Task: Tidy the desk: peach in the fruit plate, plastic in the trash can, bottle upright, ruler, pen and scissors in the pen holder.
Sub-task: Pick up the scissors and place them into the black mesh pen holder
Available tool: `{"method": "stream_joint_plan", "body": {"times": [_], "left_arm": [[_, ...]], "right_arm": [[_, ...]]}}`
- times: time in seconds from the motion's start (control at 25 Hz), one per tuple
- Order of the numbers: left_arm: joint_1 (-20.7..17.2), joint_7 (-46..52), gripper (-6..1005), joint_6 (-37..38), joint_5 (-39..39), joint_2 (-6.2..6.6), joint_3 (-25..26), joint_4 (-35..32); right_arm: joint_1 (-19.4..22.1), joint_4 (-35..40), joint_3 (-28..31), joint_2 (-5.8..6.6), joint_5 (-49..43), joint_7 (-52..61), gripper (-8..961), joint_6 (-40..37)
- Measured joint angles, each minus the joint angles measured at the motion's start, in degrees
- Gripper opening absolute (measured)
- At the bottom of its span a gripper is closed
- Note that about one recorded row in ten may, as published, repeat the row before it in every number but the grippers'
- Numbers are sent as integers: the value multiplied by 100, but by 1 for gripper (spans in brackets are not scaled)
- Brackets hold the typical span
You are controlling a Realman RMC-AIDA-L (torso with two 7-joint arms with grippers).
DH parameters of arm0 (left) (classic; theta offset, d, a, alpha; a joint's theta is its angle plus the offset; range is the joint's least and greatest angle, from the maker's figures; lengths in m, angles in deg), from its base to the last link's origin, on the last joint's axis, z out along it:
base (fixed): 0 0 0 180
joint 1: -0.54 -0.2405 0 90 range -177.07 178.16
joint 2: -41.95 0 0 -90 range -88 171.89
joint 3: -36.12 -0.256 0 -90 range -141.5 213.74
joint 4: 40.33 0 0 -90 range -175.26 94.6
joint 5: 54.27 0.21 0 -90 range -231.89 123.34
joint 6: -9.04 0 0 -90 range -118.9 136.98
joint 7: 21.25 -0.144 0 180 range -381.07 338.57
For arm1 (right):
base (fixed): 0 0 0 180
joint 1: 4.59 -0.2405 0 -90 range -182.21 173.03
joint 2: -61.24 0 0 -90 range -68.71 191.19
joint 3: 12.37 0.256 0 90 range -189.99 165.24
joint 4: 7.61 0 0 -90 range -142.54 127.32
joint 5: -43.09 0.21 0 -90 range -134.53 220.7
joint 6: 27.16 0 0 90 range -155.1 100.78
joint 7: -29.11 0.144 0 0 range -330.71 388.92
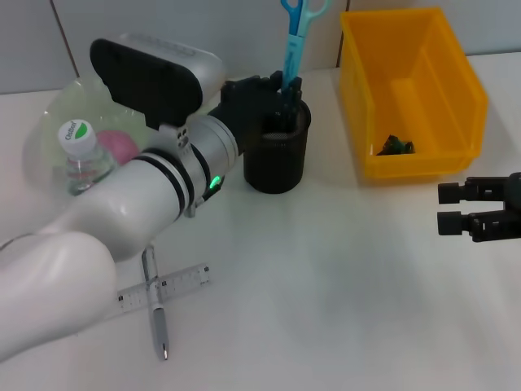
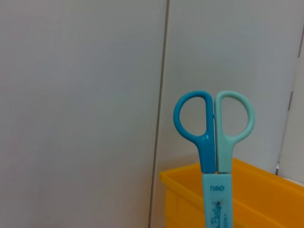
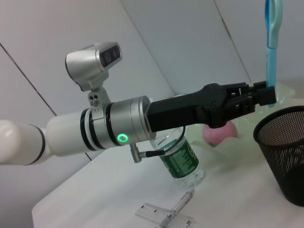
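Observation:
My left gripper is shut on the blue scissors, holding them upright with the handles up, just above the black mesh pen holder. In the right wrist view the scissors hang over the holder's rim. The left wrist view shows the scissor handles. A pink peach lies in the translucent fruit plate, with the bottle upright beside it. The ruler and pen lie crossed on the table. Dark plastic sits in the yellow trash can. My right gripper rests open at the right edge.
The left arm stretches across the table's left half, above the ruler and pen. The yellow bin stands close to the right of the pen holder. A white wall runs behind the desk.

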Motion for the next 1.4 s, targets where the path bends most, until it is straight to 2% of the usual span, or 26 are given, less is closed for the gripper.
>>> {"method": "stream_joint_plan", "body": {"times": [0.08, 0.6, 1.24, 1.36, 1.4], "left_arm": [[-36, 48, 217, -215, 10, -1, -205, -13], [-92, 336, 219, -577, 61, 0, -506, 75], [-140, 345, 221, -596, 60, 1, -542, 98], [-145, 364, 415, -595, 60, 5, -540, 51], [-146, 370, 436, -590, 60, 7, -540, 36]], "right_arm": [[-1, 1, 0, 1, 0, 0, 812, 0], [-13, 20, 0, 13, 0, 28, 812, -48], [3, 27, 12, 12, 0, 43, 812, -130], [6, 29, 16, 12, 0, 44, 812, -133], [8, 29, 17, 12, 0, 44, 812, -133]]}}
